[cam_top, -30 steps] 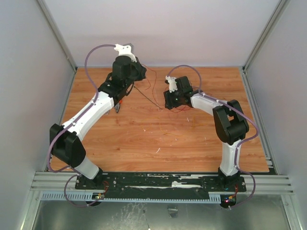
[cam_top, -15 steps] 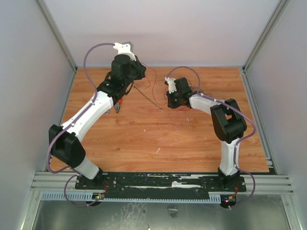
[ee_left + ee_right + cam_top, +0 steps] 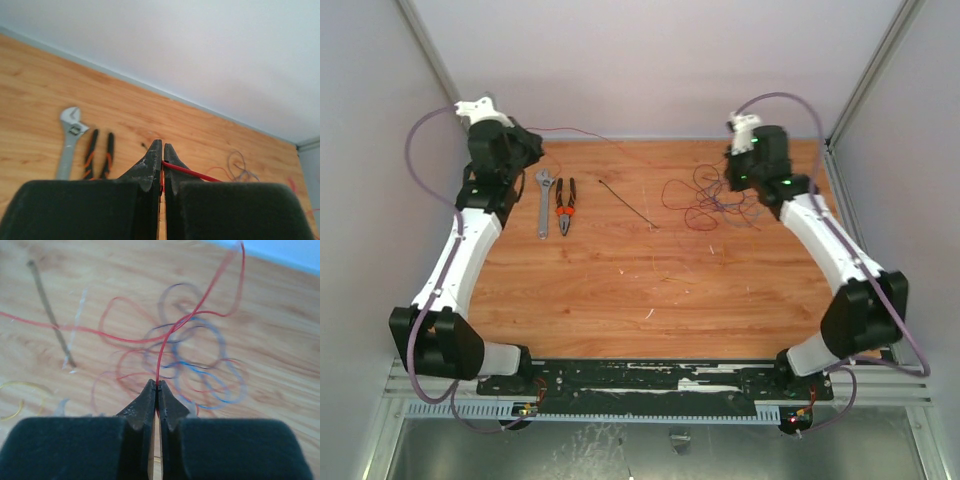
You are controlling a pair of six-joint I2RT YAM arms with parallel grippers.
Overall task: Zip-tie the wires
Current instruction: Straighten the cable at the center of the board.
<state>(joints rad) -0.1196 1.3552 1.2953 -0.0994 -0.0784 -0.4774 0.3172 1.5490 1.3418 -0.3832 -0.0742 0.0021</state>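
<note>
The wires (image 3: pixel 705 200) lie in a loose red, maroon and purple tangle on the wooden table, right of centre. My left gripper (image 3: pixel 525 140) is at the far back left, shut on a thin red wire (image 3: pixel 192 173) that runs from its tips toward the tangle (image 3: pixel 239 167). My right gripper (image 3: pixel 738 175) is just right of the tangle, shut on a red wire (image 3: pixel 165 347) that rises from its tips over the tangle (image 3: pixel 200 365). The zip tie (image 3: pixel 628 203) lies flat and diagonal at the middle back, apart from both grippers; it also shows in the right wrist view (image 3: pixel 50 315).
A grey adjustable wrench (image 3: pixel 543 200) and orange-handled pliers (image 3: pixel 564 205) lie side by side at the back left, near my left arm. Small wire scraps (image 3: pixel 650 313) dot the table's middle. The enclosure walls stand close behind both grippers.
Both arms have swung outward from the middle, left to the far left, right to the far right. The wrench and pliers are uncovered, and a red wire is drawn out leftward.
</note>
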